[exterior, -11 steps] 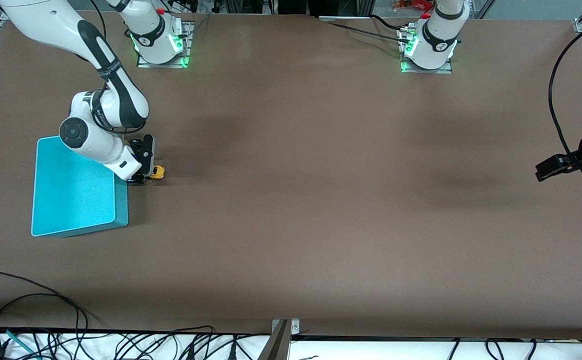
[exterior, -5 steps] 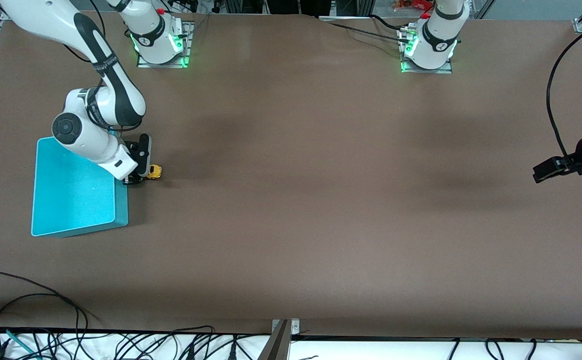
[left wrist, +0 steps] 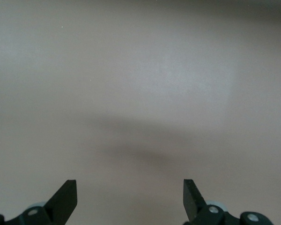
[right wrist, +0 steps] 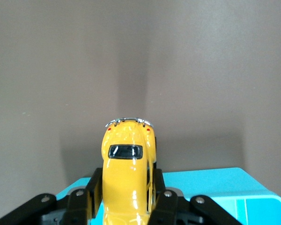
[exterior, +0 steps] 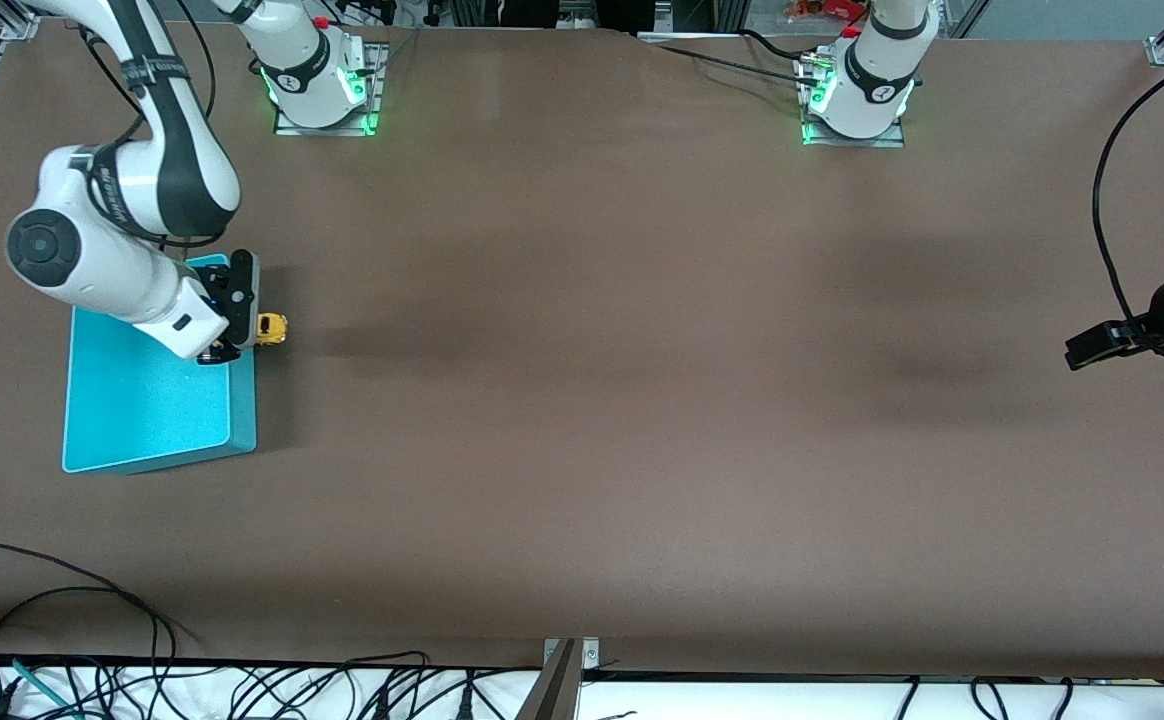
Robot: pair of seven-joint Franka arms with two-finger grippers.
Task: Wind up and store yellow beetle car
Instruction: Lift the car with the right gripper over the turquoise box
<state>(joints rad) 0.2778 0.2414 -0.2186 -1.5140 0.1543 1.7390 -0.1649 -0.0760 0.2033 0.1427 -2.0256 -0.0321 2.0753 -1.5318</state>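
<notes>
The yellow beetle car (exterior: 271, 328) (right wrist: 126, 173) is a tiny rounded toy with dark windows. My right gripper (exterior: 247, 335) (right wrist: 126, 197) is shut on its sides and holds it in the air over the edge of the turquoise bin (exterior: 142, 400) (right wrist: 215, 187), at the side toward the table's middle. The car's body sticks out past the fingers (right wrist: 96, 187). My left gripper (left wrist: 130, 194) is open with nothing between its fingertips, and that arm (exterior: 1142, 325) waits at its own end of the table.
The brown table (exterior: 642, 400) stretches wide between the two arms. The arm bases (exterior: 322, 85) (exterior: 857, 95) stand along the table's edge farthest from the front camera. Loose cables (exterior: 92, 620) lie at the near edge.
My right gripper has lifted the car off the table and carried it toward the turquoise bin, over the bin's edge. The left arm has barely shifted.
</notes>
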